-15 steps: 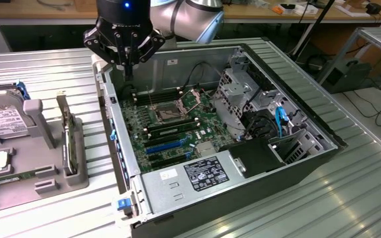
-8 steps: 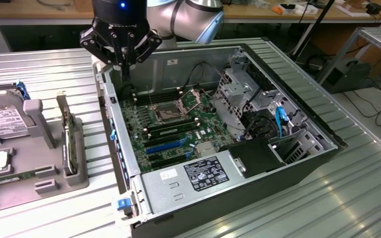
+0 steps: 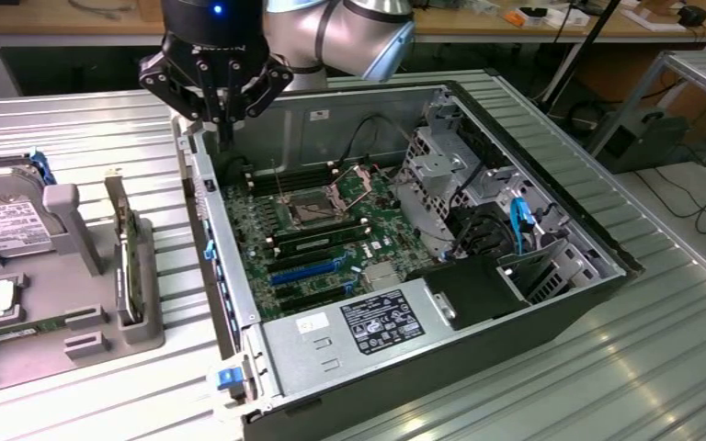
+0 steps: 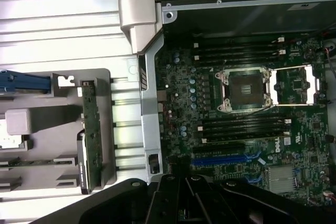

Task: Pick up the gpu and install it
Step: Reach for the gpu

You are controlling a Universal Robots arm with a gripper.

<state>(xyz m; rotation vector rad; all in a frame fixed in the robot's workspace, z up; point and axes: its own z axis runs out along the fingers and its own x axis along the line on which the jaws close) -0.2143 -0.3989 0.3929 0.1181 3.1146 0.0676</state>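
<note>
In holder (image 3: 144,328), gpu (image 3: 126,248) apart from jaws.

**Case beside holder**

The computer case (image 3: 550,303) lies on the table (image 3: 647,367), motherboard (image 3: 316,248) inside. Toward the table's edge at the exterior view's left sits the holder (image 3: 144,323). The gpu (image 3: 122,257) stands in its slot nearest the case, the hard drive (image 3: 4,230) farther out.

Green motherboard (image 3: 245,220), blue expansion slot (image 3: 304,269), green-backed gpu (image 4: 92,129), grey holder (image 3: 144,323), silver ribbed table (image 3: 84,129), black computer case (image 3: 537,326)

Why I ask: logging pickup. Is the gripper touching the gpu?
Apart. The exterior view shows the gripper above the case wall, the gpu aside in its holder.
</note>
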